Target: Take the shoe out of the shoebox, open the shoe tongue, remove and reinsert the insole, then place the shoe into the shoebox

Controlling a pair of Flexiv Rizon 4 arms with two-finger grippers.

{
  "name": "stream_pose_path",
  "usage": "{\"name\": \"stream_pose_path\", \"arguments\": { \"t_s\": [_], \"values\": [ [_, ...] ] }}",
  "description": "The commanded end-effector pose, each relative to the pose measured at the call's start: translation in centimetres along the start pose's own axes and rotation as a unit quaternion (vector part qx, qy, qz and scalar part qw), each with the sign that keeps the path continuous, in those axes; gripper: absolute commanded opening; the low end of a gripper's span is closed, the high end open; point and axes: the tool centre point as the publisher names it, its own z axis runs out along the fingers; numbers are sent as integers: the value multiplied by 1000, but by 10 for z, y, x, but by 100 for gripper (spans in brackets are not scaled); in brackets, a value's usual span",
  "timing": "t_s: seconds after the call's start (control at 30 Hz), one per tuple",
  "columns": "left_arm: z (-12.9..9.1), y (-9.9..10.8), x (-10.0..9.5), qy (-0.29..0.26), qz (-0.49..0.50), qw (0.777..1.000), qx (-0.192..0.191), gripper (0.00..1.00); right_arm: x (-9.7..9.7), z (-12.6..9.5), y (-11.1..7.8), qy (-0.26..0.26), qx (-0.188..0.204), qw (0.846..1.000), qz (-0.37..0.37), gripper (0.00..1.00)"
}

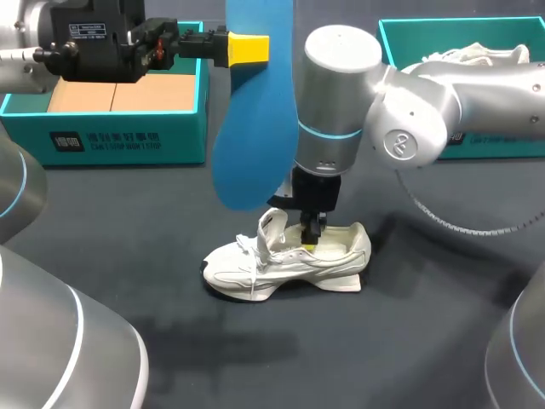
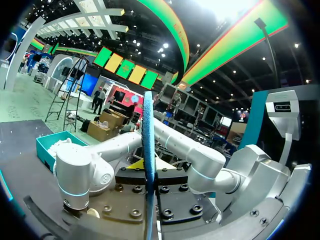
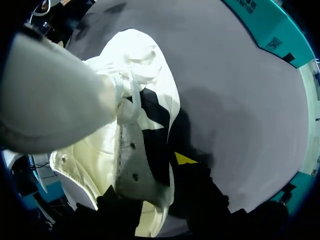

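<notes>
Your left end effector (image 1: 255, 48) pinches the blue foam insole (image 1: 249, 145), hanging lengthwise above the white laced sneaker (image 1: 281, 262). Your right end effector (image 1: 312, 239) sits in its opening; grip unclear

Head view: even overhead light; soft shadows of shoe (image 1: 285, 264) and right arm (image 1: 409, 128) on dark table (image 1: 426, 341). Right wrist view: shoe's far end glares white, hard black shadow beside it. Left wrist view: insole (image 2: 148, 150) edge-on, backlit by ceiling glare.
</notes>
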Motion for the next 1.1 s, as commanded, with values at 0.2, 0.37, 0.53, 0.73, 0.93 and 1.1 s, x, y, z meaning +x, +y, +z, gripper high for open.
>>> {"name": "stream_pose_path", "arguments": {
  "t_s": [0.2,0.37,0.53,0.73,0.93,1.1],
  "values": [
    [1,0,0,0,0,1000,-1,0,5,-2,2,4,6,1000,2,0],
    [1,0,0,0,0,1000,-1,0,7,-7,4,5,7,1000,5,0],
    [1,0,0,0,0,1000,-1,0,11,-19,5,10,-7,999,32,0],
    [1,0,0,0,0,1000,-1,0,18,-31,4,-4,-27,995,96,0],
    [1,0,0,0,0,1000,-1,0,27,-39,4,-25,-37,975,216,0],
    [1,0,0,0,0,1000,-1,0,31,-42,10,-34,-66,951,300,0]
  ]
}}
